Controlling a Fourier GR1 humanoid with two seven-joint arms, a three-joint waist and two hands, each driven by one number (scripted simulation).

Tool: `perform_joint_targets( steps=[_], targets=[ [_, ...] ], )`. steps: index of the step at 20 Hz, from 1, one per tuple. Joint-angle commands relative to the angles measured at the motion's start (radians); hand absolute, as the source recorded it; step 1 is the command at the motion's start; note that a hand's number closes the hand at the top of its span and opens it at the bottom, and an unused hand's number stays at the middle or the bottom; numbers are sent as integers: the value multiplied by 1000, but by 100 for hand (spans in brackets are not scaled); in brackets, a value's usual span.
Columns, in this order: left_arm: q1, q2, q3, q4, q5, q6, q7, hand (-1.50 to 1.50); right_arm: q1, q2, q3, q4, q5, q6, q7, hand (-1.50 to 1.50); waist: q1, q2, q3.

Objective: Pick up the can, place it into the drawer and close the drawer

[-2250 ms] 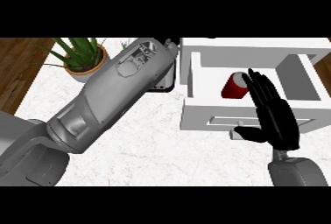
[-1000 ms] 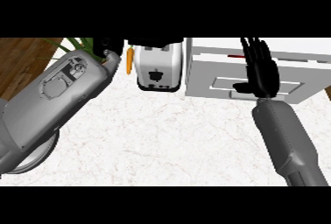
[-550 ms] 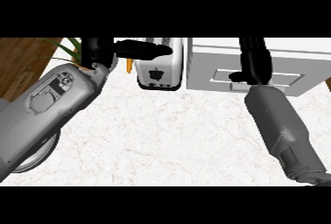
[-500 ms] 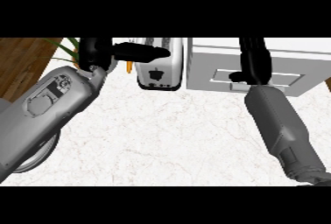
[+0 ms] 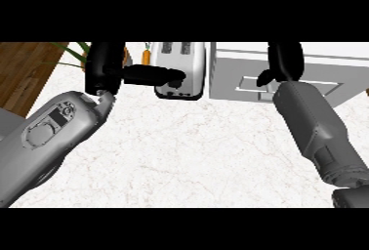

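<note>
The white drawer [image 5: 241, 66] at the back right shows only its flat front with a recessed handle [image 5: 252, 83], and it looks pushed in. No can shows in the head view. My right hand [image 5: 285, 59] lies with straight fingers against the drawer front, over part of the handle, so it is open. My left hand [image 5: 105, 64] is raised at the back left, fingers straight and thumb [image 5: 153, 74] stretched right in front of the toaster, holding nothing.
A white toaster [image 5: 181, 64] stands directly left of the drawer. To its left lie an orange carrot [image 5: 146, 55] and a green plant [image 5: 74, 52]. The marble counter [image 5: 187, 146] ends at the left on a wooden floor [image 5: 22, 73].
The drawer, earlier open with the red can inside, has been pushed in by my right hand and the can is out of sight. My left arm has moved to the left.
</note>
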Motion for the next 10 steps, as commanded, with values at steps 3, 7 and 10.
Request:
perform_joint_targets(
  steps=[3, 7, 10],
  targets=[
    [33, 29, 30, -9, -8, -37, -25, -150, -128, 17, -30, 57, -24, 36, 0, -150, 18, 11, 2],
    [90, 21, 24, -56, -12, -28, -48, -150, -110, 16, -116, 25, -137, 38, -144, -150, 23, 12, 4],
    [90, 33, 27, -57, -18, -36, -41, -150, -128, 66, -173, 9, -207, 46, -183, -150, 19, 9, 5]
  ],
)
